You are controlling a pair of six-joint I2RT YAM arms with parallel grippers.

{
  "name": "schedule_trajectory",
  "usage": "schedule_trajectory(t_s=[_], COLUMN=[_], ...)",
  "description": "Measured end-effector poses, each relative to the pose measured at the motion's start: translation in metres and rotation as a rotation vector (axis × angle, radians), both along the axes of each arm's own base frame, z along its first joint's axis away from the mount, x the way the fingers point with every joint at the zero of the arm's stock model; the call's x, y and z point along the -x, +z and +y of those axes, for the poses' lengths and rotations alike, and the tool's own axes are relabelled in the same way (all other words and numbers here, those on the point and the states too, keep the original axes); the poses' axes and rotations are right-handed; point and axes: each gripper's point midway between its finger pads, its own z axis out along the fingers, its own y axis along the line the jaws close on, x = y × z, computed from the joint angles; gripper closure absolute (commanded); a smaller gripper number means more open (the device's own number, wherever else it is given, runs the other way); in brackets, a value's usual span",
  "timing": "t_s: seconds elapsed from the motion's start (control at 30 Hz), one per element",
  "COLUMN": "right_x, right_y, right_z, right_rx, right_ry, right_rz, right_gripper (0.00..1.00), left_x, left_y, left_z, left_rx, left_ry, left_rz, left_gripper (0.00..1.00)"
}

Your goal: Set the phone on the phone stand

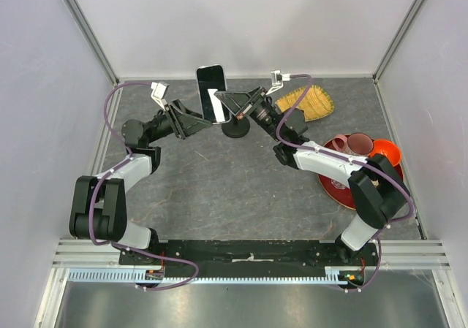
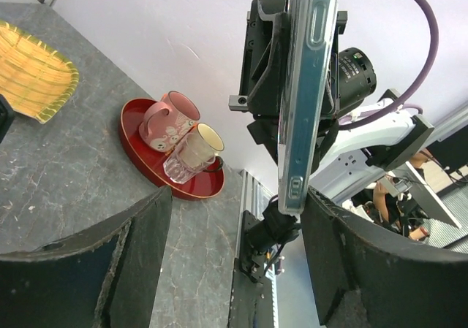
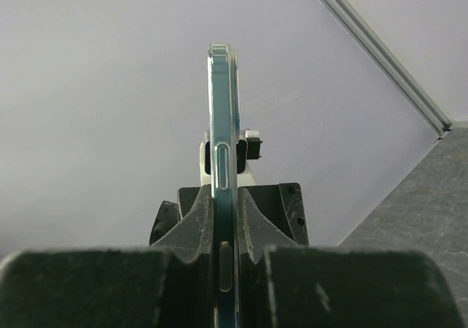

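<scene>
One phone (image 3: 221, 160) stands upright, clamped in the right pincer (image 3: 223, 251). The left pincer (image 2: 235, 196) gapes wide, seemingly clear of it, with the phone stand (image 1: 235, 129) close by on the bench (image 1: 219, 189).

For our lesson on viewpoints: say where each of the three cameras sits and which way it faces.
Top external: above and behind the robot, looking down on the table; left arm and right arm show, meeting at the phone.
Left wrist: on the left arm, facing the red plate; left hand open, framing the phone.
Right wrist: on the right arm, facing the wall; right hand shut on the phone.
Shared: all three show the phone.
</scene>
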Motion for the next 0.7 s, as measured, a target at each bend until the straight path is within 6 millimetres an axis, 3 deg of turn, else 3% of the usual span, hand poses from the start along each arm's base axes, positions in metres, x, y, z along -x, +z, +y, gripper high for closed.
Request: schedule_trajectory(t_s=[0.13,0.27,0.33,0.43,0.47,0.5,0.53,0.63,0.7], right_x=[0.005,0.01,0.01,0.008,0.008,0.006,0.005,0.004,0.004], right_y=[-0.003,-0.009,-0.012,-0.014,-0.015,-0.016,-0.017,-0.018,-0.018], right_z=[0.008,0.018,0.021,0.022,0.022,0.022,0.022,0.022,0.023], right_rx=[0.002,0.018,0.025,0.029,0.032,0.034,0.037,0.04,0.061], right_ry=[0.009,0.011,0.003,-0.012,-0.017,-0.022,-0.029,-0.034,-0.022], right_rz=[0.0,-0.001,-0.002,-0.004,-0.003,-0.001,-0.002,-0.011,-0.023], right_gripper=[1.0,1.0,1.0,1.0,1.0,0.98,0.85,0.58,0.49], left_x=[0.003,0.006,0.008,0.01,0.011,0.011,0.012,0.013,0.014], left_y=[0.002,0.005,0.007,0.008,0.009,0.009,0.01,0.01,0.009], left_z=[-0.002,-0.002,-0.001,-0.002,-0.002,-0.001,-0.002,-0.001,0.0], left_rx=[0.0,-0.001,-0.003,-0.002,-0.001,0.0,0.003,0.007,0.0], left_ry=[-0.007,-0.014,-0.019,-0.024,-0.025,-0.027,-0.031,-0.035,-0.042], left_rz=[-0.008,-0.018,-0.025,-0.026,-0.031,-0.031,-0.021,-0.005,-0.005], left_gripper=[0.33,0.53,0.56,0.78,0.96,0.97,0.98,0.98,0.98])
